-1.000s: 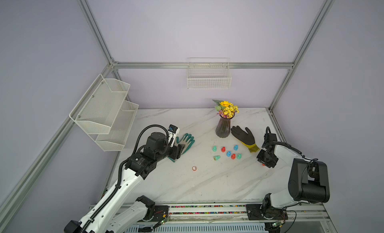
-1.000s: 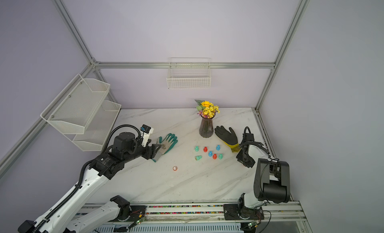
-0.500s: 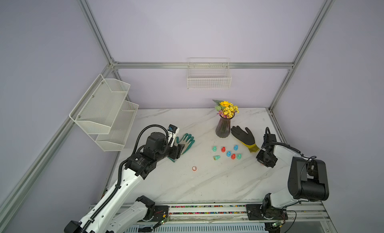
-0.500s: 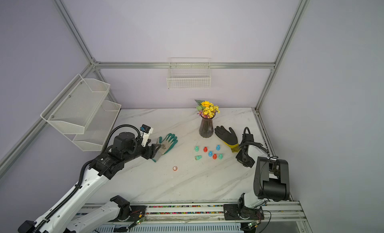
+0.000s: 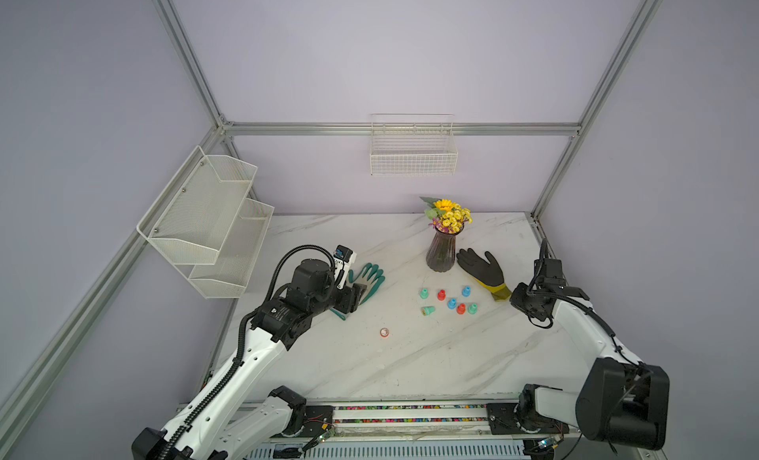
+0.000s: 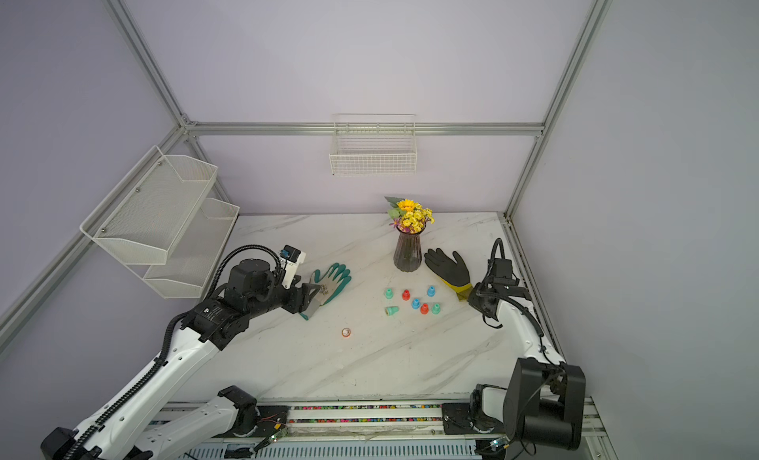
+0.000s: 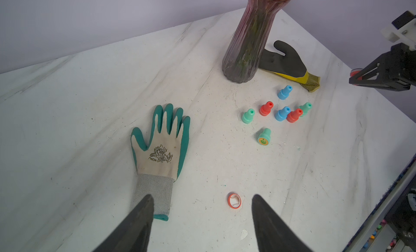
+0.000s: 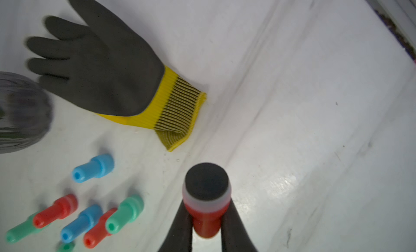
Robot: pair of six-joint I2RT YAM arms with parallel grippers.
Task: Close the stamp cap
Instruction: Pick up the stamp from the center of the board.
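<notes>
My right gripper (image 8: 207, 208) is shut on a red stamp (image 8: 206, 223), gripping its narrow neck, with the bare black pad end pointing away from the wrist. It hovers near the table's right edge in both top views (image 5: 527, 304) (image 6: 484, 302), beside the black glove's yellow cuff (image 5: 499, 291). The stamp's cap, a small red ring (image 5: 384, 332) (image 6: 346, 332), lies on the marble in the middle front. My left gripper (image 7: 200, 199) is open with nothing in it. The cap (image 7: 234, 200) lies just inside one of its fingertips (image 7: 258, 203).
Several capped blue, red and teal stamps (image 5: 449, 304) stand in a cluster; one teal stamp (image 5: 428, 311) lies on its side. A flower vase (image 5: 441, 248) and a black glove (image 5: 482, 269) are behind them. A green glove (image 5: 369, 279) lies under my left gripper (image 5: 361, 291).
The right jaws have closed on the red stamp and the right gripper has lifted and turned. The left arm has barely moved.
</notes>
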